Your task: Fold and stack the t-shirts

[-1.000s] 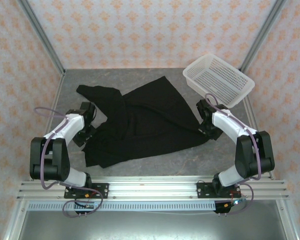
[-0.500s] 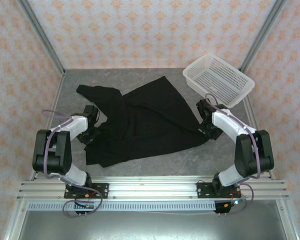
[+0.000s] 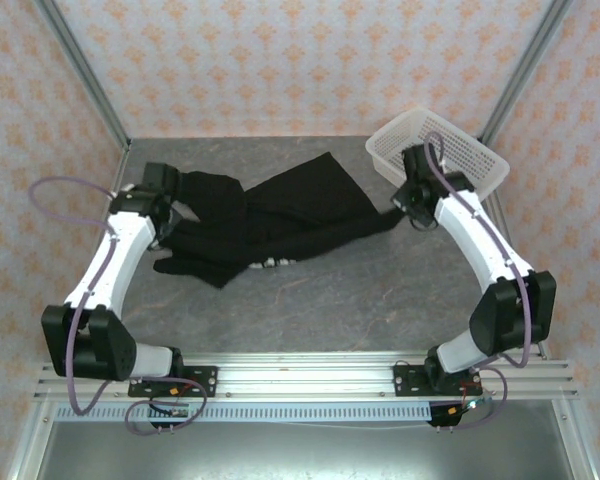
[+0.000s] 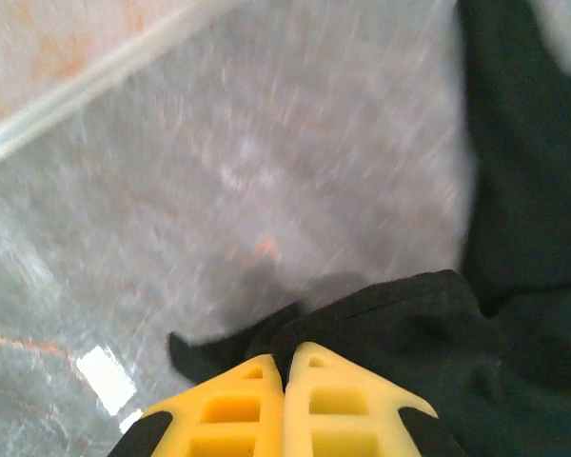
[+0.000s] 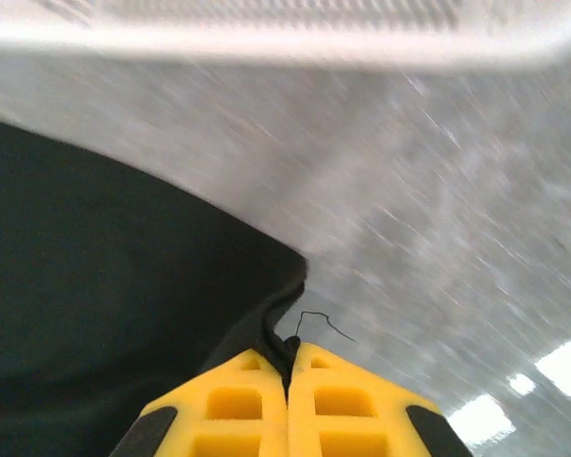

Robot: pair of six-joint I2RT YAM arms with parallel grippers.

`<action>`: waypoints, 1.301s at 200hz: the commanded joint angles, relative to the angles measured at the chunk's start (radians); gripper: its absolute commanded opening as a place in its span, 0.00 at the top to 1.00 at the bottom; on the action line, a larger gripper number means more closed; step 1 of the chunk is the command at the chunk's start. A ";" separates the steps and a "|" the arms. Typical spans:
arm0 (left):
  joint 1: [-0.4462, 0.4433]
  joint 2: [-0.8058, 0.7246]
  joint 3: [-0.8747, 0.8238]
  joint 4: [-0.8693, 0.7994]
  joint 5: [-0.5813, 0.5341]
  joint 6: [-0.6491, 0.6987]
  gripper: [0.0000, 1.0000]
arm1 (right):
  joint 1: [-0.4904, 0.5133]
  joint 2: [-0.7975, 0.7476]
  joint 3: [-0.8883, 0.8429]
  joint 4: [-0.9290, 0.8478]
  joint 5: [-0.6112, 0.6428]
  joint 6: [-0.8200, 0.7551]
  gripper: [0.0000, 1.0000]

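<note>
The black t-shirt [image 3: 280, 210] hangs bunched and stretched between my two grippers across the back half of the table. A speck of its light print [image 3: 275, 262] peeks out at the near edge. My left gripper [image 3: 172, 203] is shut on the shirt's left edge. In the left wrist view its yellow fingertips [image 4: 285, 367] pinch a fold of black cloth [image 4: 400, 324]. My right gripper [image 3: 401, 209] is shut on the shirt's right corner. The right wrist view shows the closed pads [image 5: 287, 357] clamping that cloth corner [image 5: 124, 286], with a loose thread beside them.
A white mesh basket [image 3: 438, 158] stands at the back right corner, just behind my right gripper; its rim [image 5: 285, 33] shows in the right wrist view. Metal frame posts and patterned walls bound the grey table [image 3: 360, 295].
The left gripper closed on the shirt's left edge. Both arms then swung toward the back of the table, dragging the shirt's near part off the front area and bunching it.
</note>
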 commanded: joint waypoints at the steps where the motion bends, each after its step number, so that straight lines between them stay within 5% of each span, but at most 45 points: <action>1: 0.001 -0.056 0.118 -0.189 -0.164 -0.070 1.00 | -0.001 0.017 0.162 0.005 0.058 -0.022 1.00; 35: 0.001 -0.190 0.242 -0.241 -0.243 -0.099 1.00 | 0.000 -0.016 0.332 0.008 0.053 -0.023 1.00; 75: 0.004 -0.296 0.393 -0.269 -0.297 -0.033 1.00 | -0.001 -0.184 0.323 0.096 0.021 -0.043 1.00; 125: 0.018 -0.201 0.673 -0.319 -0.302 0.077 1.00 | -0.004 -0.249 0.358 0.192 -0.068 -0.049 1.00; 203: 0.198 0.207 0.946 -0.222 0.034 0.123 1.00 | -0.045 0.235 0.737 0.323 -0.300 -0.017 1.00; 260: 0.265 0.484 1.419 -0.163 0.169 0.159 1.00 | -0.100 0.704 1.451 0.269 -0.387 0.066 1.00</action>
